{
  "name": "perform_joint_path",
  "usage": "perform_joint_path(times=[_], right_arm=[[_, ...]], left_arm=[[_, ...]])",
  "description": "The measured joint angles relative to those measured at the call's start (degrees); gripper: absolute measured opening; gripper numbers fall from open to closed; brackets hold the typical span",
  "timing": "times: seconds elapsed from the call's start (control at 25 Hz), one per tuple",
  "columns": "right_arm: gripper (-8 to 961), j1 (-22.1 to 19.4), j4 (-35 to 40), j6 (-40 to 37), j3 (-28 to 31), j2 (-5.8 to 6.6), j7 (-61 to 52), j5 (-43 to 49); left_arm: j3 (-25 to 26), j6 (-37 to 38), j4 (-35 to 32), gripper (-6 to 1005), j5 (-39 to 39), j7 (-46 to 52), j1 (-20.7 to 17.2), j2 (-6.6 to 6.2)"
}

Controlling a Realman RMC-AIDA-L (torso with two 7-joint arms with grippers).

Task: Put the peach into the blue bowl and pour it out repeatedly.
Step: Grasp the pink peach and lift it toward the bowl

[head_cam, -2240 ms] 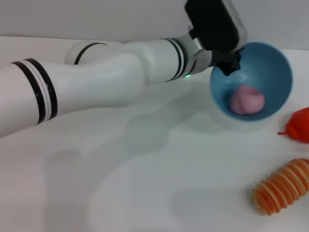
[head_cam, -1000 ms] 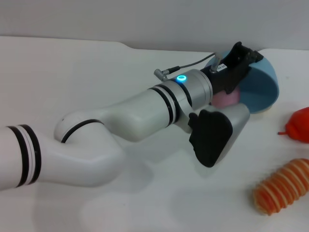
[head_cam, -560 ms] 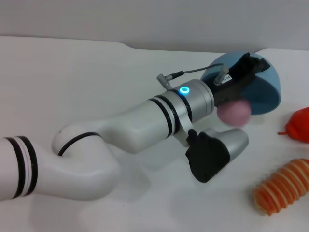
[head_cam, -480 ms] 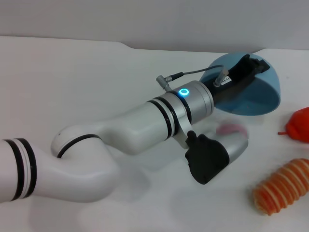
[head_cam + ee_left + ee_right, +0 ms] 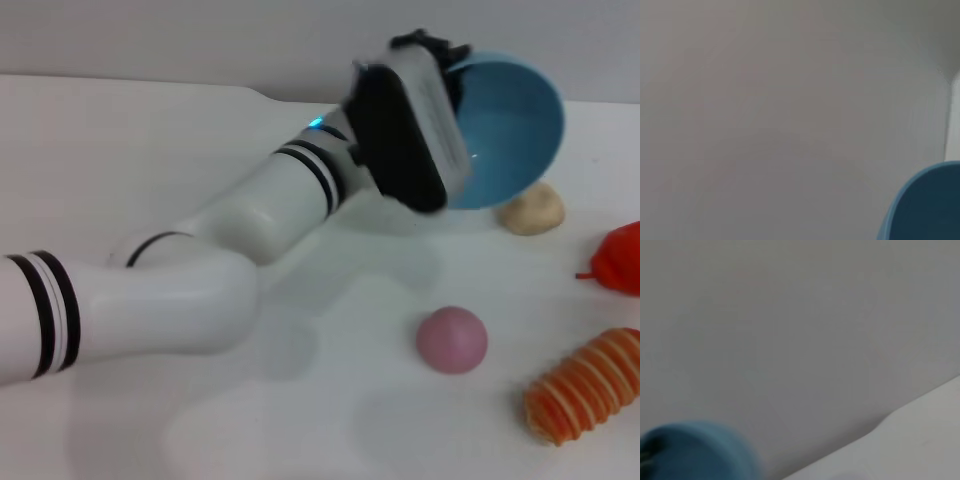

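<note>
The left gripper [image 5: 432, 48] pinches the near rim of the blue bowl [image 5: 510, 125], holding it raised off the white table [image 5: 150, 170] and tipped on its side with nothing inside. Below and just right of that gripper, well apart from the bowl, the peach [image 5: 452, 339] sits alone on the table. It looks light, smooth and prone to rolling, so a hold across its widest middle seems safest, while the bowl's glossy rim may slip; the right gripper is not seen.

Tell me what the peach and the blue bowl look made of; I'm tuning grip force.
The peach looks like matte foam or soft plastic: even pink, no glare. The blue bowl, held tilted by the left gripper, looks like hard glossy plastic, with a bright highlight inside.
</note>
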State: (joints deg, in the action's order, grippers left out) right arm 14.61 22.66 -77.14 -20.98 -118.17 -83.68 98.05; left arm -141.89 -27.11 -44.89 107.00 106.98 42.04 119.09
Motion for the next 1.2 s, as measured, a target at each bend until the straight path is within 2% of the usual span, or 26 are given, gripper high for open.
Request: perform_joint_path(times=[0.16,0.28,0.52,0.88,1.2], right_arm=[[322,1.96,9.33,-6.16,-0.35,0.02,-14.23,11.10],[319,5.00,13.78,-8.31,-1.51,0.03,-22.50,18.89],[312,10.73,11.65,-4.03,-7.27,-0.24,-24.46,25.06],[303,18.33,1.67,7.25,-18.23,-0.52,-27.29,26.84],[295,20.34,-2.20,8.84,-22.06,-0.61,-27.89,26.67]], left_arm=[[4.68,9.16,1.79,0,-2.90,15.83,0.31,-0.07],[5.17,13.40,4.07,-1,-3.27,25.24,0.93,-0.06],[5.42,16.50,4.62,-2,-3.35,38.37,-0.65,-0.54],[7.01,17.40,4.58,-1,-3.33,41.18,-4.49,-0.54],[7.03,17.37,4.74,0,-3.42,41.37,-5.64,-0.46]])
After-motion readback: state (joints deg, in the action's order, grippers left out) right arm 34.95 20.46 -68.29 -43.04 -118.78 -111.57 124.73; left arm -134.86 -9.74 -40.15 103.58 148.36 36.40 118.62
